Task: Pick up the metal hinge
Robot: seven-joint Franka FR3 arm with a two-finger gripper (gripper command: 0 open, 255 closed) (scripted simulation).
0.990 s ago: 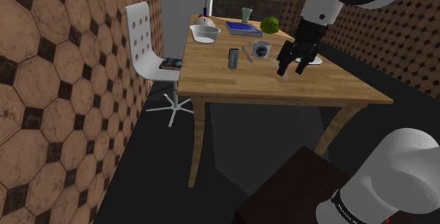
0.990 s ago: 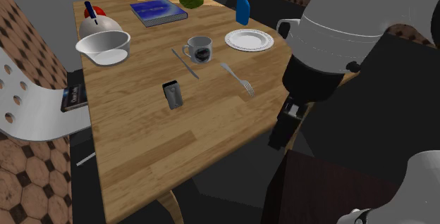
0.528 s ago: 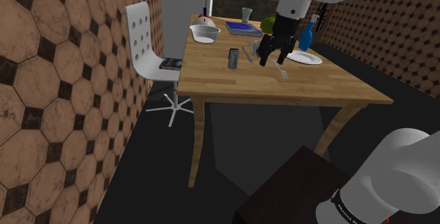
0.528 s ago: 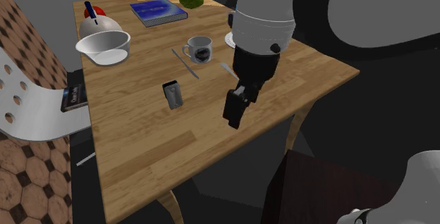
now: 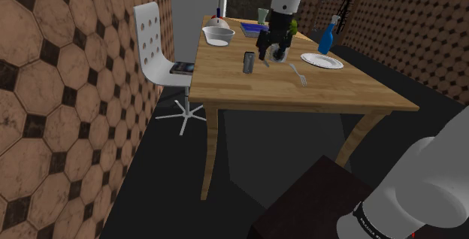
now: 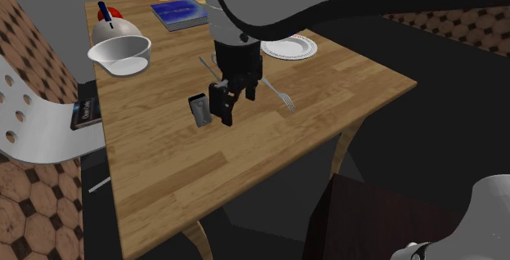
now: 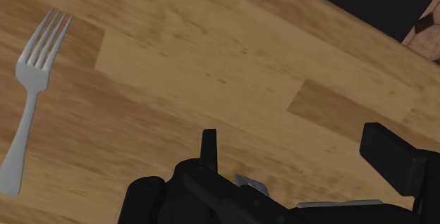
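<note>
Nearest in the shoulder view is the dark box stand (image 5: 312, 200), well apart from the hinge. Past it, the light wooden table (image 5: 248, 93) carries the small dark grey metal hinge (image 6: 200, 109), which stands upright on the tabletop.

The all-black two-finger gripper (image 6: 235, 107) hangs low over the wood just beside the hinge, on the hinge's right in the second exterior view. In the wrist view its fingers (image 7: 209, 147) stand apart with bare wood between them, so it is released and grasps nothing. The hinge is outside that gap, and I cannot tell whether a finger touches it.

A silver metal fork (image 6: 278, 95) lies flat on the far side of the gripper from the hinge. A thin silver knife (image 6: 211, 69) lies just behind the hinge. A round white plate (image 5: 322, 62) sits past the fork, farther from the hinge. Farther back from the hinge are a white bowl (image 5: 218, 36), then a flat blue book (image 5: 255, 28). A blue spray bottle (image 5: 327, 38) stands behind the plate. A white perforated chair (image 5: 154, 46) stands off the table, to the hinge's left in the shoulder view.
</note>
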